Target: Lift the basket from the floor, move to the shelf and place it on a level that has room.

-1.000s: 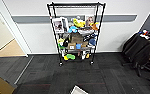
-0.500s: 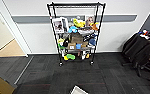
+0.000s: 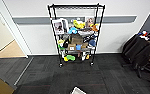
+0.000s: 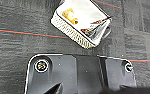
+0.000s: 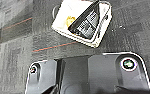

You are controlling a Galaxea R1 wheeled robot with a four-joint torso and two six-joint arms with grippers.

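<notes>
- Left wrist view: the wicker basket [image 4: 82, 23] is seen on the dark grey carpet tiles [image 4: 13, 50], lying beyond the left arm's mounting plate and apart from it; nothing is shown touching it.
- In the right wrist view the same basket [image 5: 82, 22] lies ahead of the right arm's plate, also untouched. Whether either pincer is spread or pressed together cannot be told, since no fingers can be made out.
- The basket is judged light and fairly stiff in its woven walls, while the white cloth lining is soft and would slip if pinched alone. A small yellow item and a dark sheet-like thing lie inside and could shift if the basket were tilted.
- A hold is best taken on the pale rim or on the small handles at the ends, kept level, 1 pincer at each end.
- In the head view a corner of the basket [image 3: 78, 91] shows at the near edge, with the black wire shelf [image 3: 76, 35] well ahead against the wall.
- Its lower tiers are crowded with boxes, toys and pictures; the top level [image 3: 76, 6] is seen bare.
- Dark chairs [image 3: 141, 53] stand to the right, a doorway [image 3: 1, 37] to the left; open carpet lies between.
</notes>
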